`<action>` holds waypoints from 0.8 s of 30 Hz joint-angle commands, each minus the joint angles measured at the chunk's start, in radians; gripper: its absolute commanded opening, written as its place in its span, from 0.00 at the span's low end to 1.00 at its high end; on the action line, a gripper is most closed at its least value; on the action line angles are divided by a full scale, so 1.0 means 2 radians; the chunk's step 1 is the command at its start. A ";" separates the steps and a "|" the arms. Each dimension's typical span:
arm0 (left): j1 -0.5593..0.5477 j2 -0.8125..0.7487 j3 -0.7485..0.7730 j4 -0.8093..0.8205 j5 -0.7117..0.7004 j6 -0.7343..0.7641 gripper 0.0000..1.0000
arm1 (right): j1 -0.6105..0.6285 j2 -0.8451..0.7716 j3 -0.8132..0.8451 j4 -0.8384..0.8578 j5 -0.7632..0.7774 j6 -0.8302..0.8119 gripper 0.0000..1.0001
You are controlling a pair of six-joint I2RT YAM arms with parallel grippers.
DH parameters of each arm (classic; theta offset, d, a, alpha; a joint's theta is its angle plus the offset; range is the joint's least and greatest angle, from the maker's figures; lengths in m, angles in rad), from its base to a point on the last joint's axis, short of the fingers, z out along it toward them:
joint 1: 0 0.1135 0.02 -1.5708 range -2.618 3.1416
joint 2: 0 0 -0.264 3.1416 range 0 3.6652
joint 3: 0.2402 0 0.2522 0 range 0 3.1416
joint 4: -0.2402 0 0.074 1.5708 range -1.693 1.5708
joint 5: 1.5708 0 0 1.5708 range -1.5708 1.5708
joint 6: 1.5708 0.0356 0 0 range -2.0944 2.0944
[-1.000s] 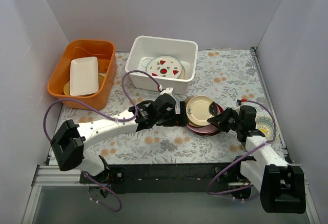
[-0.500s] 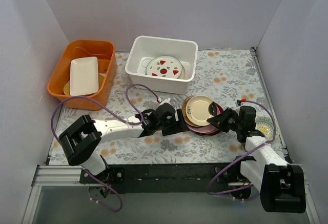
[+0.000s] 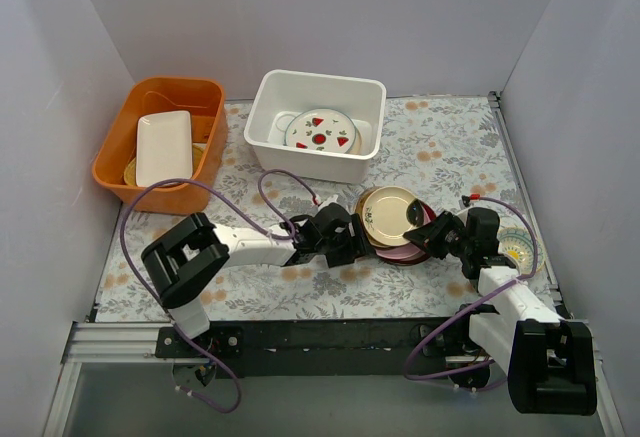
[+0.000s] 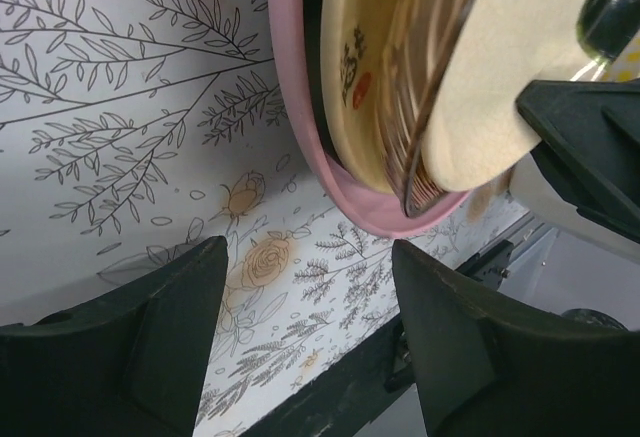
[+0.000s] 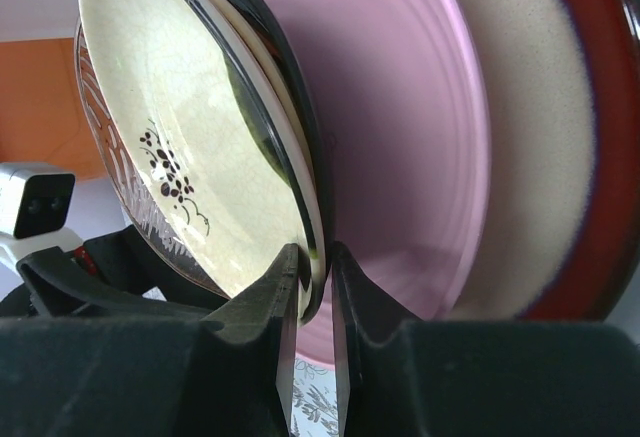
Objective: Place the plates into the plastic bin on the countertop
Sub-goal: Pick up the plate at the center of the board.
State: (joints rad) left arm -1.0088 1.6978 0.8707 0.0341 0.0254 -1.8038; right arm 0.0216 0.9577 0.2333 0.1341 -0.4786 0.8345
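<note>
A stack of plates (image 3: 395, 225) lies on the fern-print countertop (image 3: 440, 147). In the right wrist view a cream plate with a dark sprig (image 5: 190, 147) is tipped up off a pink plate (image 5: 400, 127), with a tan plate (image 5: 520, 127) and a maroon plate (image 5: 612, 157) below. My right gripper (image 5: 313, 257) is shut on the cream plate's rim, a glossy black rim (image 5: 290, 107) just behind it. It also shows in the top view (image 3: 428, 237). My left gripper (image 4: 310, 357) is open and empty at the stack's left edge (image 3: 352, 240), beside the pink rim (image 4: 300, 127). The white plastic bin (image 3: 270, 107) holds a watermelon plate (image 3: 320, 130).
An orange tub (image 3: 205, 97) at the far left holds a rectangular white dish (image 3: 163, 147). Another cream-and-blue plate (image 3: 517, 247) lies by the right arm near the table's right edge. Grey walls enclose the table on three sides.
My left arm has folded back and its gripper has slid right and nearer, up to the stack's left edge. The right gripper and the tipped plate have stayed in place.
</note>
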 commanded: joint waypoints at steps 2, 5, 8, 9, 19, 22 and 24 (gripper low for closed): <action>0.003 0.011 0.030 0.004 0.003 0.003 0.65 | 0.003 0.004 0.000 0.017 -0.012 -0.011 0.03; 0.003 0.019 0.033 0.001 0.001 0.001 0.64 | 0.004 0.004 -0.001 0.016 -0.012 -0.011 0.03; 0.003 0.024 0.032 0.002 -0.001 -0.007 0.64 | 0.003 0.004 -0.001 0.017 -0.012 -0.012 0.03; 0.003 0.022 0.026 0.004 -0.004 -0.010 0.64 | 0.003 0.004 -0.002 0.017 -0.012 -0.012 0.03; 0.010 0.035 0.014 0.029 0.000 -0.040 0.56 | 0.002 0.005 -0.003 0.017 -0.012 -0.014 0.03; 0.011 0.048 0.022 0.026 0.000 -0.041 0.49 | 0.002 0.005 -0.005 0.016 -0.012 -0.014 0.03; 0.011 0.055 0.029 0.021 0.002 -0.040 0.40 | 0.002 0.005 -0.004 0.015 -0.012 -0.015 0.03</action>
State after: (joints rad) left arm -0.9932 1.7859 0.9085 0.0963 0.0391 -1.8816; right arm 0.0216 0.9634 0.2317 0.1375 -0.4816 0.8333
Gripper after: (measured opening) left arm 0.459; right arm 0.228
